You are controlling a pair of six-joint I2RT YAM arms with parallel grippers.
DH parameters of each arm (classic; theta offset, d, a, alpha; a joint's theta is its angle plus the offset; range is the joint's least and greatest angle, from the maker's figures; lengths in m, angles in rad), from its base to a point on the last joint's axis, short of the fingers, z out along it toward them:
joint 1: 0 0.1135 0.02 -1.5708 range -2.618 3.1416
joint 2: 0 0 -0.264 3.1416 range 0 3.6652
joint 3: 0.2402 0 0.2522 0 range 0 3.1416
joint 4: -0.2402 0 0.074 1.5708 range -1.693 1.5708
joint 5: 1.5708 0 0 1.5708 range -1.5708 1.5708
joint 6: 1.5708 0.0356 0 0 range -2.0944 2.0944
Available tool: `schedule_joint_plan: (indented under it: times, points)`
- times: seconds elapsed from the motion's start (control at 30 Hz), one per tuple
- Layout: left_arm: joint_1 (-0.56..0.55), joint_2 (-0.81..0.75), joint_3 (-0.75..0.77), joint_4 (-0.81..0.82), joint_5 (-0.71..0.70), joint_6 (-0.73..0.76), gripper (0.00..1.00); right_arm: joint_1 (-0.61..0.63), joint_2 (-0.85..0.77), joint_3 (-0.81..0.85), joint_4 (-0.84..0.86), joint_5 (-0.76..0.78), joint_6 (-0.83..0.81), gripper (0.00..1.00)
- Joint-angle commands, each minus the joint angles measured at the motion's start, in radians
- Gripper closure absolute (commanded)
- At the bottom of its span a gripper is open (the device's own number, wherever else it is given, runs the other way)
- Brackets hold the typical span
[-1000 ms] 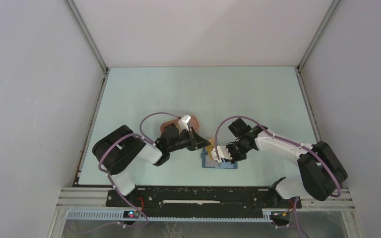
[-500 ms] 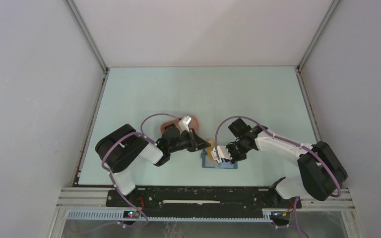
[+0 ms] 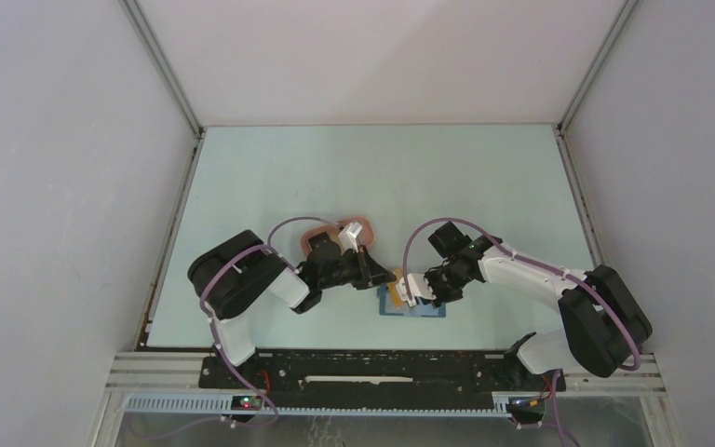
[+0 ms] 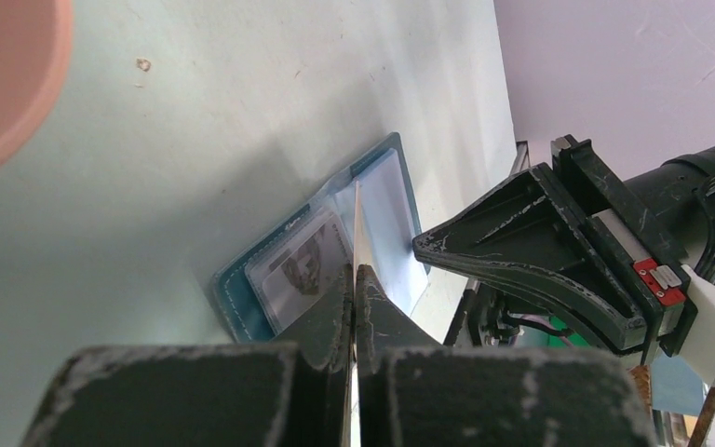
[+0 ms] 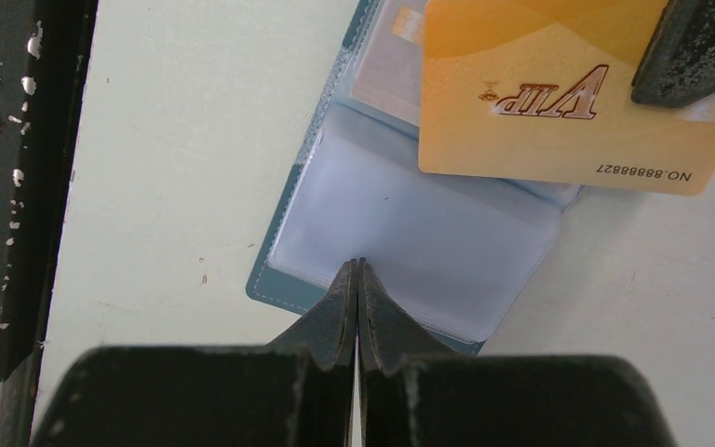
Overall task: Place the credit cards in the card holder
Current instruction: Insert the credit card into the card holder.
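One yellow card [image 5: 559,102], pinched edge-on in my left pincer [image 4: 354,270], over the card holder [image 5: 275,279]. Holder lies open near the middle of the worktop's [image 3: 335,168] near edge. Right pincer [image 5: 357,268]: closed, empty, tips on the clear sleeve. Advised: flatten the card, lead one corner into the slot mouth, and slide it slowly with the holder pinned.

One camera looks down on the whole table [image 3: 335,168]; both wrist cameras closely face the card holder [image 5: 410,233] it also shows.
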Motion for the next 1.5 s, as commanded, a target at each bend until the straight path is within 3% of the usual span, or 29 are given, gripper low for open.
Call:
schedule_joint_plan:
  times: [0.0,0.57,0.9,1.47]
  points:
    - [-0.015,0.015,0.051,0.037,0.025,0.002,1.00,0.012,0.005,0.003,0.008,0.003,0.008,0.97]
    - [-0.056,0.049,0.080,-0.005,0.037,-0.016,1.00,0.016,0.000,0.003,0.016,0.005,0.015,0.97]
    - [-0.059,0.013,0.110,-0.207,0.014,-0.003,1.00,0.021,-0.002,0.002,0.020,0.006,0.019,0.96]
    - [-0.066,0.037,0.176,-0.358,0.071,-0.010,1.00,0.032,-0.005,0.003,0.028,0.016,0.024,0.95]
